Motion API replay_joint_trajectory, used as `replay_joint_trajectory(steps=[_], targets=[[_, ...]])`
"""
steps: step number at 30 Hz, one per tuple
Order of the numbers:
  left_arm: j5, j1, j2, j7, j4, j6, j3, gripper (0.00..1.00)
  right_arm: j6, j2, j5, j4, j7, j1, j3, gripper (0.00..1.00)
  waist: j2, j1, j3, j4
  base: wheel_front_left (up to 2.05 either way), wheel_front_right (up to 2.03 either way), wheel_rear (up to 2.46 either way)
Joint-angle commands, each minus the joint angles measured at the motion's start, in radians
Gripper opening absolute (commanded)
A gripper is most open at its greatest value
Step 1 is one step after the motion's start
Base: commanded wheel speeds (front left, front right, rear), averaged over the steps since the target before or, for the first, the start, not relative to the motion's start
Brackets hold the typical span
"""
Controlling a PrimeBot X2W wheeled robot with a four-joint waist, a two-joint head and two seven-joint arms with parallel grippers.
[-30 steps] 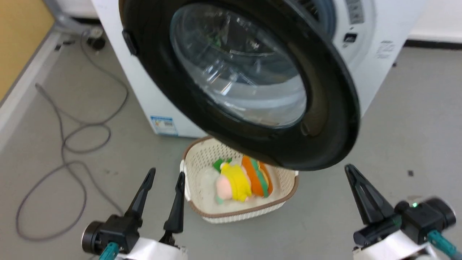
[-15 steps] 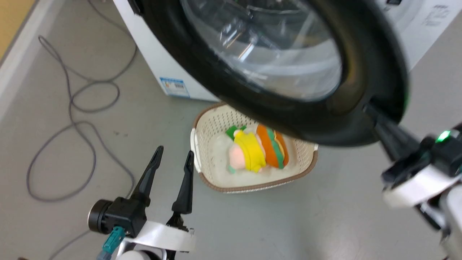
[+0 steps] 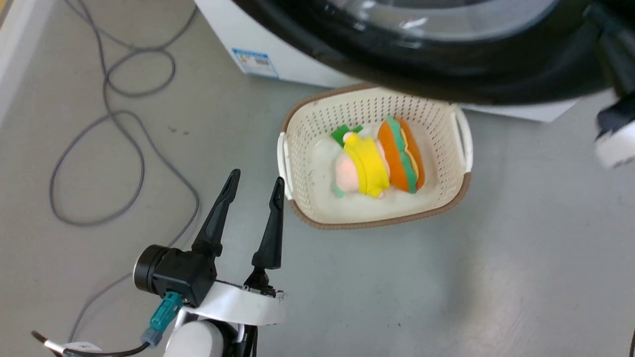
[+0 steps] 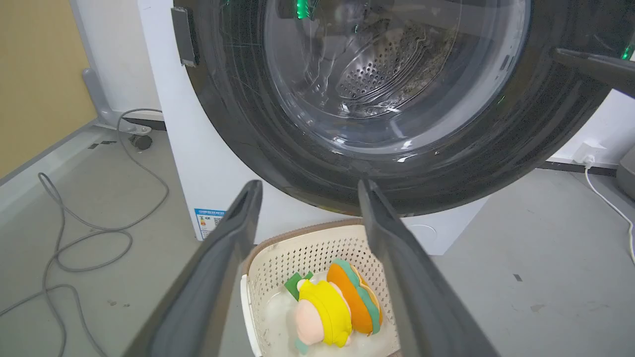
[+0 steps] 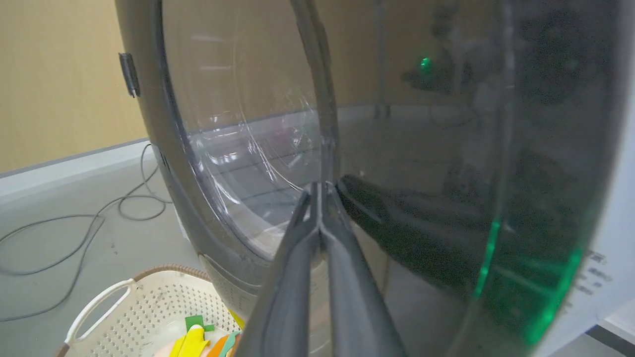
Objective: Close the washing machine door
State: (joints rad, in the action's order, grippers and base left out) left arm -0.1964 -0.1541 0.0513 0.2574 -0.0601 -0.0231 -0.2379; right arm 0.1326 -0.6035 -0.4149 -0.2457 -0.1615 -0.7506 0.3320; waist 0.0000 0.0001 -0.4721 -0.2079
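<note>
Straight ahead of the left tool (image 3: 257, 176), low on the white washing machine (image 4: 198, 163): a blue-and-white sticker (image 3: 255, 63), print too small to read. Right of the right tool (image 5: 317, 191), faint grey lettering (image 5: 593, 270) on the white panel, likewise illegible.

Left tool spread open over bare grey floor (image 3: 446, 297). Right tool pinched closed, tips against the glossy outer face of the washing machine door (image 4: 317, 178), swung out above a cream basket (image 3: 307, 124) of soft toys (image 3: 369, 168).

Left of the left tool, grey cables (image 3: 124, 124) looped on the floor. Beyond them, a yellow wall (image 4: 39, 74).
</note>
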Motion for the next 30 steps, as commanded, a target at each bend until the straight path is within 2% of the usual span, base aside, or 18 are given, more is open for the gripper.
replay_joint_trajectory(steps=[1, 12, 17, 23, 30], targets=[[-0.006, -0.017, -0.001, 0.004, -0.005, 0.008, -0.003, 1.00, -0.002, -0.005, -0.012, -0.025, 0.017, -0.051, -0.017, 0.00, 0.0000, -0.0001, -0.025, -0.012, 0.00, 0.00, 0.00], [-0.015, -0.035, -0.001, 0.004, -0.003, 0.021, -0.018, 1.00, -0.002, 0.049, -0.032, -0.211, 0.075, -0.215, -0.125, 0.00, 0.0000, -0.0001, -0.051, -0.026, 0.00, 0.00, 0.00], [-0.020, -0.040, -0.001, 0.004, 0.002, 0.025, -0.021, 1.00, -0.002, 0.063, -0.022, -0.253, 0.067, -0.235, -0.135, 0.00, 0.0000, -0.0001, -0.044, -0.024, 0.00, 0.00, 0.00], [-0.027, -0.029, -0.001, 0.004, 0.015, 0.028, -0.009, 1.00, -0.002, 0.089, -0.024, -0.280, 0.017, -0.186, -0.116, 0.00, 0.0000, -0.0001, 0.015, 0.001, 0.00, 0.00, 0.00], [-0.027, 0.006, -0.001, 0.004, 0.049, 0.023, 0.033, 1.00, -0.002, 0.128, -0.015, -0.267, -0.056, -0.048, -0.074, 0.00, 0.0000, -0.0001, 0.143, 0.065, 0.00, 0.00, 0.00]])
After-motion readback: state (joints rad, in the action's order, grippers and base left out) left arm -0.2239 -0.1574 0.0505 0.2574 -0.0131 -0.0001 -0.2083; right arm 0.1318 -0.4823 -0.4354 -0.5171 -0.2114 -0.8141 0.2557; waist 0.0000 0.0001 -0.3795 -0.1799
